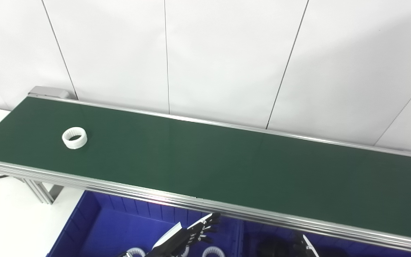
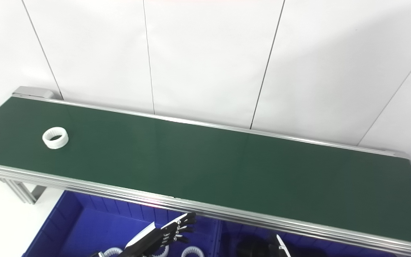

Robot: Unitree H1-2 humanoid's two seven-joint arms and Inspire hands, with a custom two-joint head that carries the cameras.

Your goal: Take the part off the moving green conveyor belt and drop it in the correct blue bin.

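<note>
- The white ring part [image 1: 74, 137] is lying flat on the green conveyor belt [image 1: 227, 160], near its left end, between the belt's far and near edges.
- We are holding our left hand [image 1: 187, 235] over the left blue bin [image 1: 84, 221], below the belt's near edge, fingers spread, gripping nothing.
- White rings [image 1: 213, 252] are lying in that bin.
- Our right hand [image 1: 303, 246] is barely showing; we cannot tell its state.
</note>
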